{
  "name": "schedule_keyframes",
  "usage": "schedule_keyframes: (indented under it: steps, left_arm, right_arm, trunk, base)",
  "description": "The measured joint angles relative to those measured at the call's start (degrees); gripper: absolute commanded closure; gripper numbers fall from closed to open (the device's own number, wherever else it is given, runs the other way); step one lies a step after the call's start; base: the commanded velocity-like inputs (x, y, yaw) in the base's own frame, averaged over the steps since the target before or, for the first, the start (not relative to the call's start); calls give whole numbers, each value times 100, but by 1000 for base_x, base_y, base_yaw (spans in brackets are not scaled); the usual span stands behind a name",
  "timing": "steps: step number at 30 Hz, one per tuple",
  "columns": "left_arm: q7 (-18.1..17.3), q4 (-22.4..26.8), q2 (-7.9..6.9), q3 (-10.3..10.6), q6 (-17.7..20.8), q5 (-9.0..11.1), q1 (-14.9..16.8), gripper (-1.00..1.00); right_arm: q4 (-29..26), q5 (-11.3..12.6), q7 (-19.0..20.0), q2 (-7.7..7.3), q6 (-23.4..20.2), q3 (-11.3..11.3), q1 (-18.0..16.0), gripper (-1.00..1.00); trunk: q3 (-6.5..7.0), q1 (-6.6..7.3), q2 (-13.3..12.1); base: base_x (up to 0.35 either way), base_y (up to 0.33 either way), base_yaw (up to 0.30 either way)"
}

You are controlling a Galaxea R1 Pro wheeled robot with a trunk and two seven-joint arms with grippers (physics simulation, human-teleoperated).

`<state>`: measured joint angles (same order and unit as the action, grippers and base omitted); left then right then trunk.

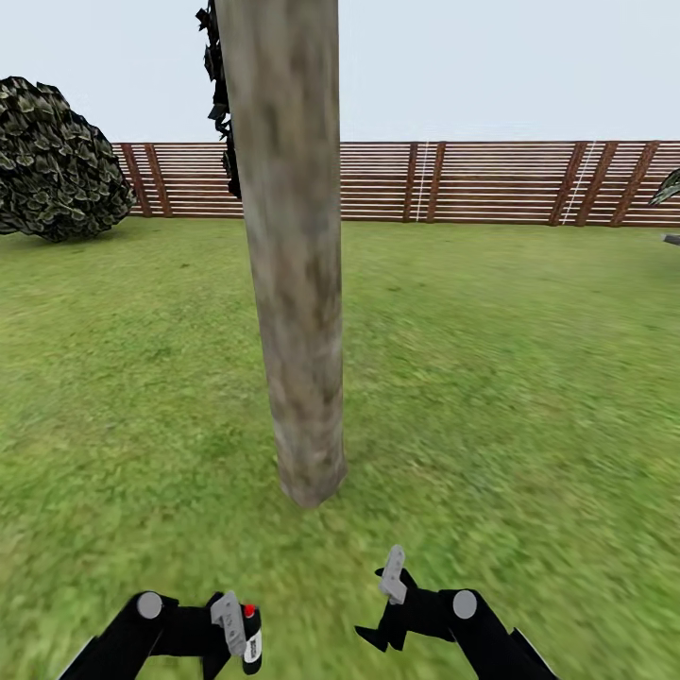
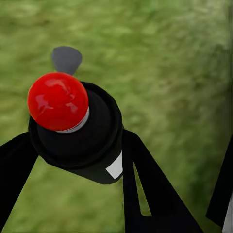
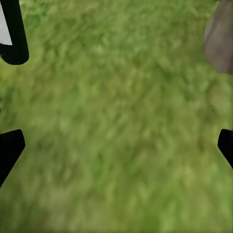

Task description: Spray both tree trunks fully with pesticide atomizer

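The pesticide atomizer sits pinched in the left gripper low in the head view, red button up, and from the left wrist you see that red cap on the dark body with black fingers snug against its sides over blurry grass. Right in front stands the tree trunk, pale and mottled, planted in the lawn close ahead of both arms. The right gripper holds nothing, fingers spread wide over grass, and further back there's the slat fence and a dark bush.
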<state>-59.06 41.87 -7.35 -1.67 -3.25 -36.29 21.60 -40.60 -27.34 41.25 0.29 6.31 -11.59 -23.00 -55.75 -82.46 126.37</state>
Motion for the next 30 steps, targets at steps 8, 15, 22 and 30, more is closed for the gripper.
schedule_keyframes:
  steps: [8,15,22,30]
  left_arm:
    - [-13,3,185,183,-2,-18,0,100]
    - [-19,7,351,469,-3,-36,0,100]
    - [-19,7,517,755,-2,-31,121,100]
    - [-19,7,577,805,3,-33,132,100]
  right_arm:
    - [-12,-358,251,337,-11,-331,-32,100]
    - [-8,-394,562,405,-9,-375,-159,100]
    - [-14,-395,591,512,-8,-384,-174,100]
    - [-16,-395,598,575,-8,-385,-180,100]
  trunk:
    - [0,0,0]
    - [0,0,0]
    - [0,0,0]
    - [0,0,0]
  base:
    - [0,0,0]
    - [0,0,0]
    - [0,0,0]
    - [0,0,0]
